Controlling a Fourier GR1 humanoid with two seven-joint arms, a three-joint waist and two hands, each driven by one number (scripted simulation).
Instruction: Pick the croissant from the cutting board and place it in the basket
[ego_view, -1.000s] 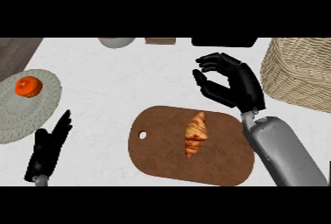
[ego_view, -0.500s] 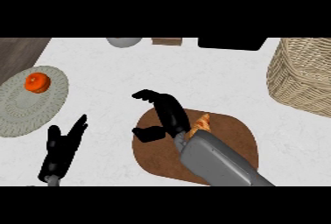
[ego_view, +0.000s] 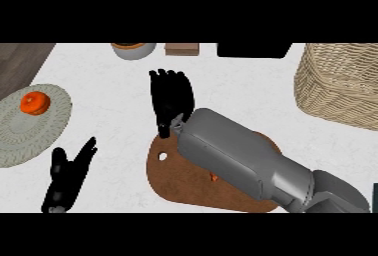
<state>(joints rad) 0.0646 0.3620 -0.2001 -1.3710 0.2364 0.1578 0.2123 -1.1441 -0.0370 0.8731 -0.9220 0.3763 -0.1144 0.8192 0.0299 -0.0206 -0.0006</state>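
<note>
The brown cutting board (ego_view: 173, 177) lies at lower centre, largely covered by my grey right forearm. Of the croissant (ego_view: 214, 176) only a small orange sliver peeks out under that forearm. My right hand (ego_view: 171, 102) is past the board's far left edge, over the white counter, its fingers straight and pointing away from me, holding nothing. The wicker basket (ego_view: 339, 85) stands at the right edge, well apart from that hand. At the lower left my left hand (ego_view: 66, 172) rests open, fingers up.
A woven round plate (ego_view: 22, 135) with an orange fruit (ego_view: 33, 101) sits at the left. Along the back are a small bowl (ego_view: 133, 49), a brown box (ego_view: 181, 48) and a black object (ego_view: 253, 50). A dark wooden surface (ego_view: 18, 62) fills the top left corner.
My right arm has swung from beside the basket leftwards across the board; its forearm now hides most of the croissant and its fingers have straightened. The left hand has barely shifted.
</note>
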